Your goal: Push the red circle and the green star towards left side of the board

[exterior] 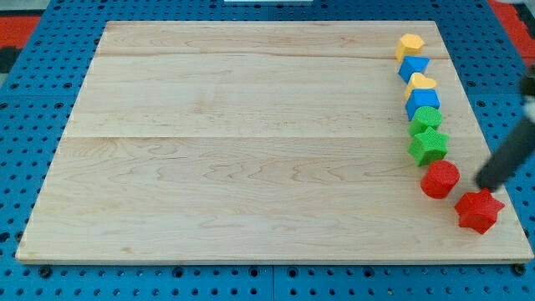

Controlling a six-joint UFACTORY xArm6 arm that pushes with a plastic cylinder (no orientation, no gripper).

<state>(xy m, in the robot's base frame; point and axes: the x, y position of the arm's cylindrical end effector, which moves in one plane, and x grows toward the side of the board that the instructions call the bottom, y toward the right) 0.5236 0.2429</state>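
At the view's right, my tip [485,183] just beside red circle [440,179], green star [428,146] above, apparently untouched.

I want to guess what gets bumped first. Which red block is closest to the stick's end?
The red star. My tip sits just above it, at the view's bottom right. The red circle lies further off, to the tip's left.

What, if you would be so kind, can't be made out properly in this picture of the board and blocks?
- My tip: motion-blurred in the camera view; whether it touches the red star or the red circle can't be told.
- Rod's upper part: cut off by the view's right edge.
- Upper green block: shape unclear, partly covered by the green star.
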